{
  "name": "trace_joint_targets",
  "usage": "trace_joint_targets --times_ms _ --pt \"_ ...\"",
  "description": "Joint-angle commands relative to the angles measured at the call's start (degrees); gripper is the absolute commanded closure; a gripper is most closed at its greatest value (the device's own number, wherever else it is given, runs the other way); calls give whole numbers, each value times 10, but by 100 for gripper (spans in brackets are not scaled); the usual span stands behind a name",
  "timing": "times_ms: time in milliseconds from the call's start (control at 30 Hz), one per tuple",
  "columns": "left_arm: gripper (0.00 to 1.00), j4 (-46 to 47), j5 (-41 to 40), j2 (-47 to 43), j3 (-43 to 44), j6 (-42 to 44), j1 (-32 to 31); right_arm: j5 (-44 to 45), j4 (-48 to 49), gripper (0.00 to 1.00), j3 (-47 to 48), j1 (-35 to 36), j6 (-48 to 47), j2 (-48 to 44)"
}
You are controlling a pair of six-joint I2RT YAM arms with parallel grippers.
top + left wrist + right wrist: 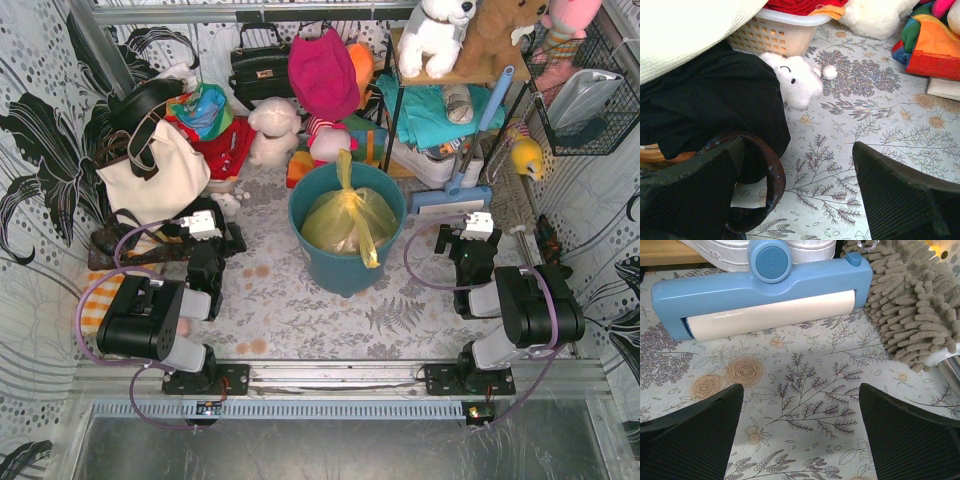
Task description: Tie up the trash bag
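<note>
Left end effector point(805, 187) and right end effector point(801, 427) stood wide open, bare surface point(300, 312) between them and the trash bag point(350, 222).

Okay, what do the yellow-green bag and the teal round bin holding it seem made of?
The yellow-green trash bag: thin plastic film, translucent and crinkled, contents showing through. The teal round bin: probably rigid moulded plastic, smooth even wall.

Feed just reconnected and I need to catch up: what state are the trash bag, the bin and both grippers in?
Trash bag: in the bin, top bunched into what looks like a knot, tails free.
Teal bin: upright, holding the bag.
Left gripper: open, empty, away from the bag.
Right gripper: open, empty, away from the bag.
</note>
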Motion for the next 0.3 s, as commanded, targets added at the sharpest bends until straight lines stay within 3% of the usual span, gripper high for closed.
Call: trace_joint_targets --times_ms 0,267 --pt "2 32 4 0 7 -3 3 -3 29 3 -4 -3 1 3" --pt "2 40 1 0 3 1 2 -3 29 3 -5 -3 1 3"
